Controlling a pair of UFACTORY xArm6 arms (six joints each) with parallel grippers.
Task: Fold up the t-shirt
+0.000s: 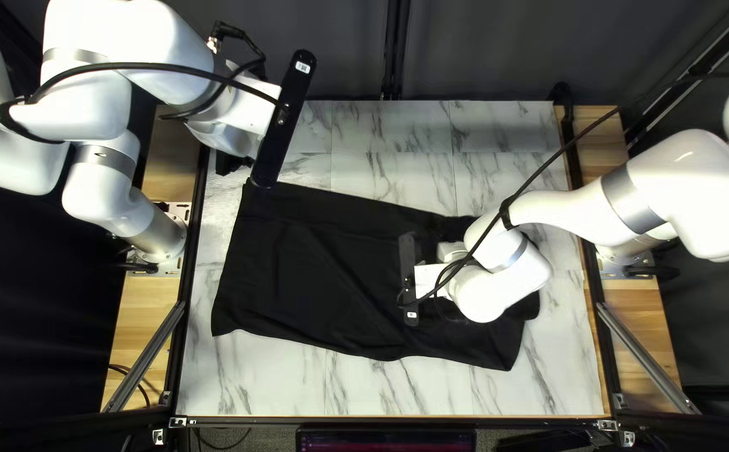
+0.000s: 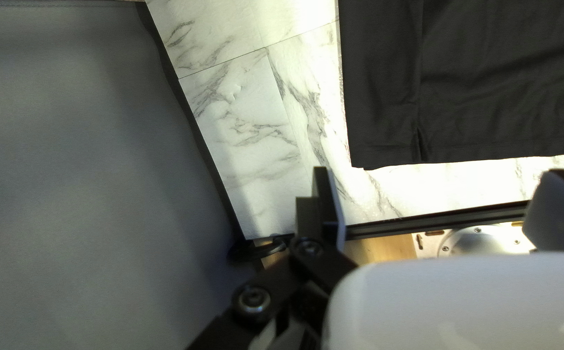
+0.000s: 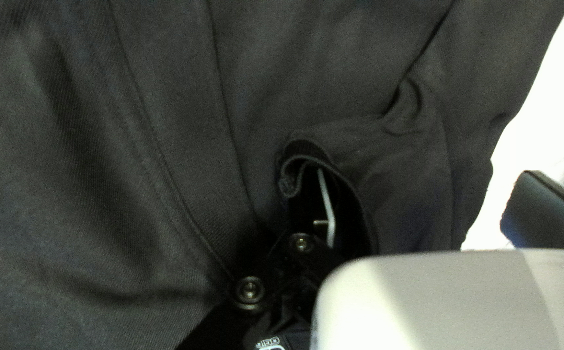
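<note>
I'm holding my left arm [image 1: 126, 38] raised and bent, its left pincer [image 1: 283, 121] hanging near the far corner of the black t-shirt [image 1: 314, 268], which is lying spread across the table [image 1: 280, 385]. My right arm [image 1: 574, 209] is reaching across from the opposite side, its right pincer [image 1: 409, 280] hovering low at the shirt. Both are standing open, and a folded edge [image 3: 308, 149] of cloth is curling around one right finger [image 3: 329, 214]
</note>
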